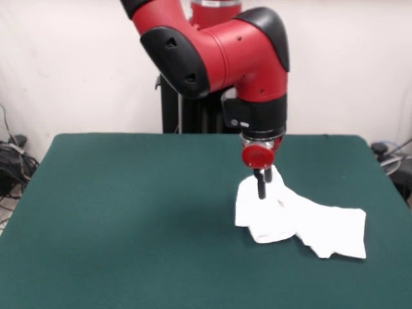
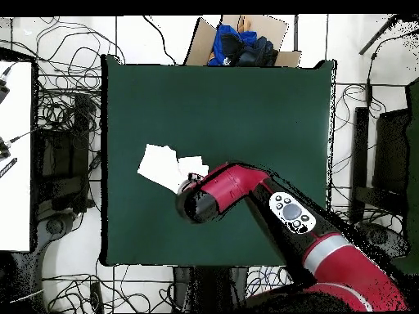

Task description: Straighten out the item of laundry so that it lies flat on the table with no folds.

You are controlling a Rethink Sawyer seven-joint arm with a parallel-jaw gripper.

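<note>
One small white shirt (image 1: 302,222) lies crumpled on the green bench (image 1: 129,212), plain side up, toward the right edge in the front view and about midway between the near and far edges; one end is peaked up under the arm's jaws (image 1: 261,187), which are wide open at that raised fold. It looks light, soft and limp, so it should drape and drag rather than hold shape, and folds may slide over each other. Better holds are likely a loose outer corner or hem, such as the flat end nearest the right edge.
</note>
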